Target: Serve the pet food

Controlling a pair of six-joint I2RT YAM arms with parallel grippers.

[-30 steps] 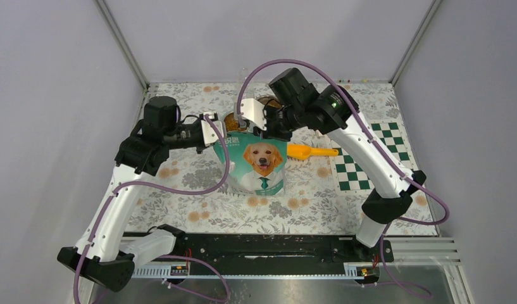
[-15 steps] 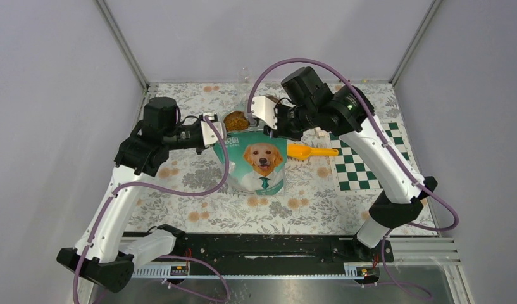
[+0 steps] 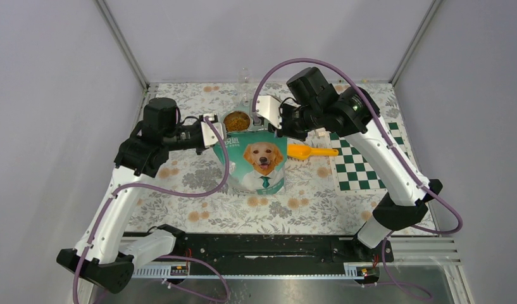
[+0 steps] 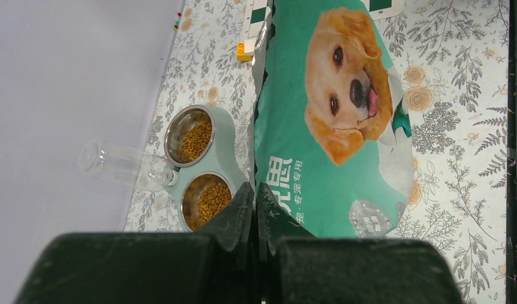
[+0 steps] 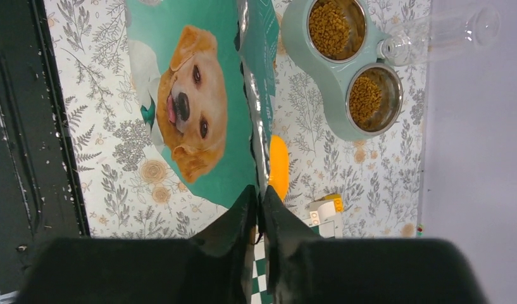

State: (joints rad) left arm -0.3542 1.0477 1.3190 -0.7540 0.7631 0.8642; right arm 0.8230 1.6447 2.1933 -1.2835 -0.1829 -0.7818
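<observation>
The pet food fills both cups of a pale green double bowl [image 4: 225, 147]: one heap [image 4: 197, 139], another [image 4: 211, 199], also in the right wrist view [image 5: 330, 25]. From above, one filled cup [image 3: 236, 120] shows behind the teal bag with the dog picture [image 3: 255, 161]. The bag stands upright between the arms. My left gripper [image 4: 255, 193] is shut on the bag's top left corner [image 3: 216, 136]. My right gripper [image 5: 260, 193] is shut on the bag's top right edge [image 3: 278, 130].
An orange scoop [image 3: 309, 151] lies just right of the bag, next to a green-and-white checkered mat [image 3: 363, 158]. A clear plastic bottle [image 4: 123, 166] stands against the bowl by the back wall. A small block [image 5: 325, 212] sits near the mat.
My right arm has shifted slightly right along the bag's top, uncovering more of the filled bowl cup behind it. The left arm and the bag's lower part have stayed put.
</observation>
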